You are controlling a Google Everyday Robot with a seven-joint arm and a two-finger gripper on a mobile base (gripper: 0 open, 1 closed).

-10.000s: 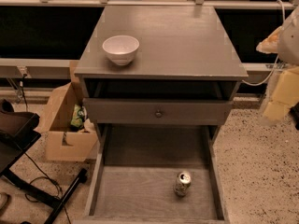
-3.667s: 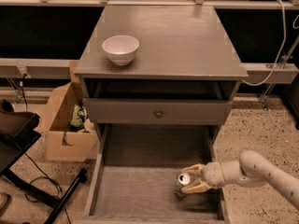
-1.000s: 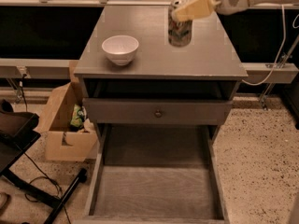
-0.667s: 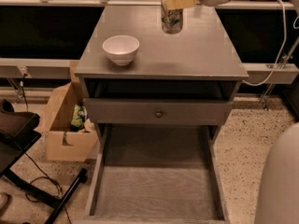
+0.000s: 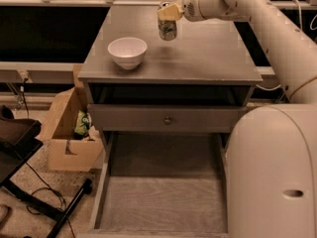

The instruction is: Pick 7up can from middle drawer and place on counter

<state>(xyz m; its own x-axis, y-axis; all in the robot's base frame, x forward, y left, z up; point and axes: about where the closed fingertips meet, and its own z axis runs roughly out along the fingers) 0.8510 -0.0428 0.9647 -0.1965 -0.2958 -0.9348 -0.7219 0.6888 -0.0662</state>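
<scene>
Camera view | gripper [image 5: 168,14] grips 7up can [image 5: 167,29], perhaps just above counter [image 5: 208,53] | speckled floor [image 5: 29,221]

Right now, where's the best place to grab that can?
Its upper side wall, from the right, as the gripper over the counter holds it. The can is a narrow, upright cylinder, so two fingers can pinch across it.

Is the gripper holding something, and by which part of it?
Yes. The gripper holds the small silvery-green aluminium 7up can by its upper part, over the grey counter.
</scene>
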